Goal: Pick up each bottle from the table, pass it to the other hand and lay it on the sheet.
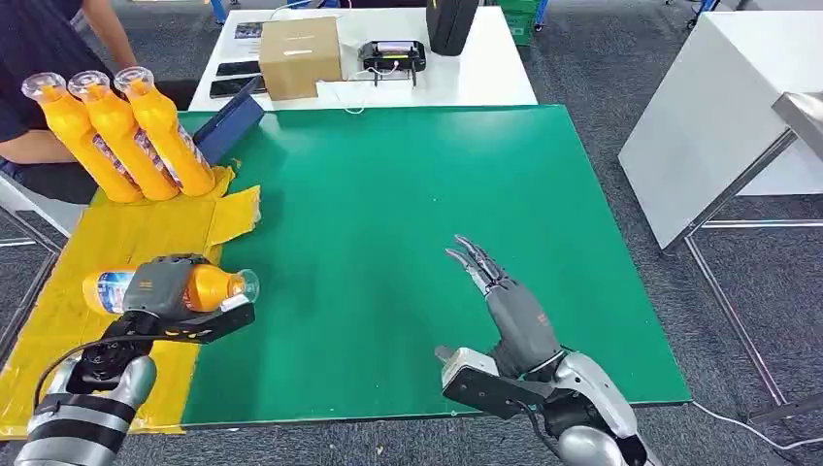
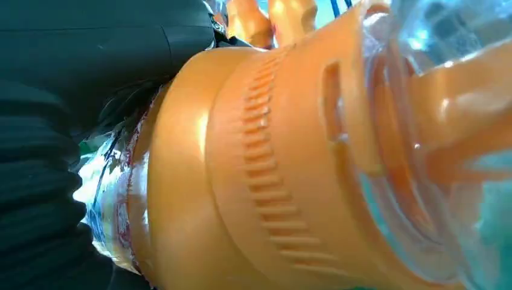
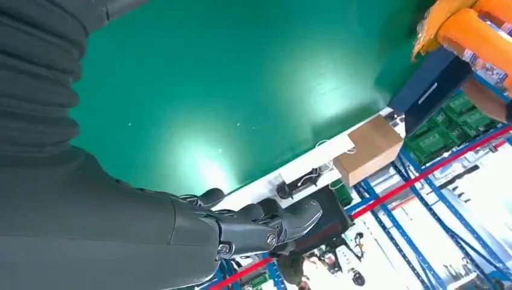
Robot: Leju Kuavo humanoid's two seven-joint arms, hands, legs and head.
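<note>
— Where is the bottle, and what holds it?

— The left hand (image 1: 173,287) grips an orange bottle (image 1: 209,287) lying on its side, its fingers wrapped over the middle of the body. The clear cap end sticks out past the hand toward the green mat (image 1: 388,243), and the labelled base end sticks out the other way over the yellow sheet (image 1: 116,238). In the left wrist view the bottle (image 2: 259,169) sits pressed right against the hand.

— And the other hand?

— The right hand (image 1: 514,316) holds nothing; its fingers (image 1: 476,260) are stretched out and slightly apart above the green mat, well apart from the held bottle.

— Any bottles beyond the left hand?

— Three orange bottles (image 1: 121,136) stand side by side, touching, on the far part of the yellow sheet, beyond the left hand, near a person's arm (image 1: 39,146).
</note>
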